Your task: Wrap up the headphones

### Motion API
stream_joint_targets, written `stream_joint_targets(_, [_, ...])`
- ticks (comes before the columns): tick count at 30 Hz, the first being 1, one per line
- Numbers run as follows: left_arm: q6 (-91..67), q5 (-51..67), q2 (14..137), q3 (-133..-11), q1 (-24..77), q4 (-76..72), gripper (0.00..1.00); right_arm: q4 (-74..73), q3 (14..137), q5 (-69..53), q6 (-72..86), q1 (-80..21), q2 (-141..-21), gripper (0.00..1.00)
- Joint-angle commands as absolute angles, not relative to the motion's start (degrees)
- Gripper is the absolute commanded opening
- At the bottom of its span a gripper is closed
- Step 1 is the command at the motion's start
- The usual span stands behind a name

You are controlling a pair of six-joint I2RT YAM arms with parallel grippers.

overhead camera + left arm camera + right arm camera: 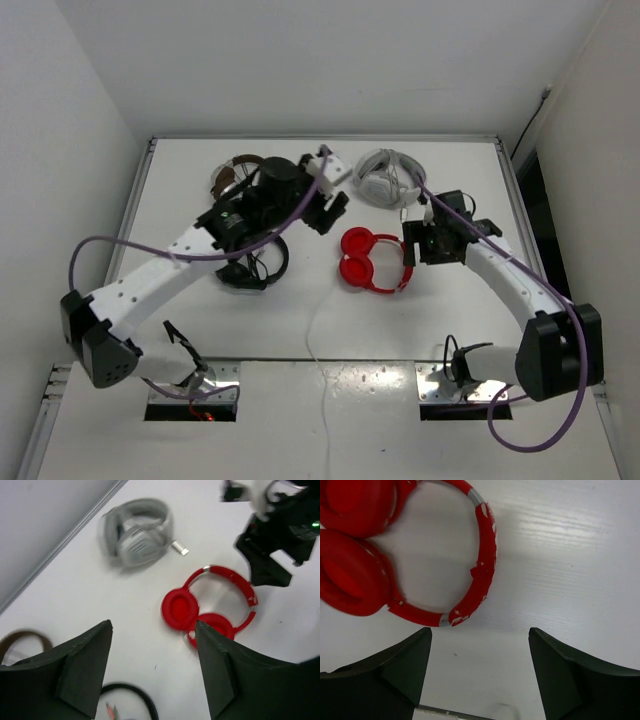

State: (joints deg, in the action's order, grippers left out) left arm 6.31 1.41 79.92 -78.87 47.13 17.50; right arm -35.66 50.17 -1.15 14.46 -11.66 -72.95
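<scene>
The red headphones (372, 260) lie flat in the middle of the table, earcups folded together and headband toward the right. Their thin white cable (312, 338) trails toward the near edge. My left gripper (330, 205) hovers up and to the left of them, open, with bare table between its fingers (85, 665). In the left wrist view the headphones (200, 610) lie just past the right fingertip. My right gripper (415, 245) hangs at the headband's right side, open and holding nothing. In the right wrist view the chipped headband (485, 555) curves just beyond that gripper (480, 632).
White-grey headphones (385, 178) rest at the back, right of centre. Black headphones (255, 265) lie under my left arm, and a brown pair (235, 175) sits behind them. The black pair's headband curves near my left fingers. Walls close in the table.
</scene>
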Motion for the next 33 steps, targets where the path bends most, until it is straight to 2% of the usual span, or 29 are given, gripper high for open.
stream_joint_targets(1, [3.33, -0.36, 76.74, -74.27, 41.33, 24.24, 0.75, -28.75, 47.82, 4.02, 18.36, -13.0, -74.0, 0.78])
stream_joint_targets(3, [4.22, 5.0, 74.98, -72.7, 38.51, 28.28, 0.94, -27.43, 47.81, 6.58, 19.33, -14.06, -75.93, 0.82])
stream_joint_targets(4, [4.74, 5.79, 74.01, -72.16, 37.45, 29.0, 1.0, -27.42, 47.81, 7.64, 20.03, -14.76, -76.72, 0.82])
stream_joint_targets(8, [2.47, 4.05, 69.88, -69.44, 32.8, 29.53, 1.0, -25.85, 47.29, 9.49, 24.16, -14.77, -79.89, 0.78])
stream_joint_targets(11, [1.15, 3.52, 69.87, -68.91, 31.21, 30.15, 1.0, -24.18, 47.29, 10.63, 26.27, -16.44, -82.78, 0.78])
stream_joint_targets(18, [-3.25, 2.64, 69.87, -65.92, 27.43, 27.17, 1.0, -25.22, 49.39, 12.14, 29.7, -16.35, -90.87, 0.71])
stream_joint_targets(33, [-5.01, 3.08, 72.6, -62.49, 24.61, 22.07, 0.98, -22.15, 48.25, 8.96, 30.85, -15.64, -96.23, 0.61])
